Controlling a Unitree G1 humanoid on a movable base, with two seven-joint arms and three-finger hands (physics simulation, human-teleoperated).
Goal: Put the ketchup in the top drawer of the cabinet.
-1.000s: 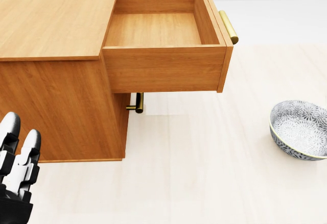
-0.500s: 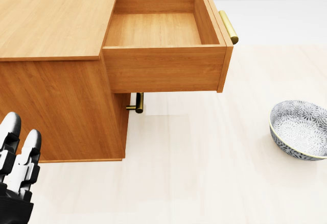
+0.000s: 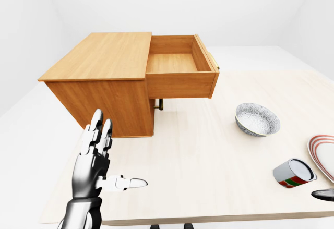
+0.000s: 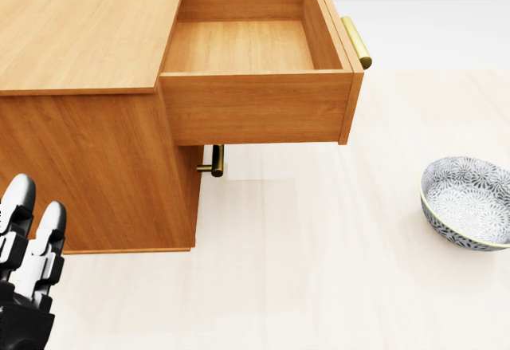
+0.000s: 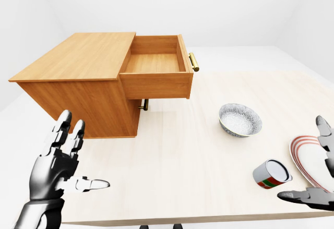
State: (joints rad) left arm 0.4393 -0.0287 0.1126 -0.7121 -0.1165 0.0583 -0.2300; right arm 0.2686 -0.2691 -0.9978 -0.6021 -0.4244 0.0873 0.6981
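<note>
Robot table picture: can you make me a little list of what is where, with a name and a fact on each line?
cabinet: at left on the table
top drawer: pulled open, nothing inside
bowl: patterned, right of the cabinet
ketchup: lying on its side, beside the striped plate
left hand: open, holding nothing
right hand: open, near the ketchup

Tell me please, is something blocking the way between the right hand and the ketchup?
No, nothing is blocking the way. The right hand hangs open beside the tipped ketchup and a striped plate; the top drawer stands open.
</note>
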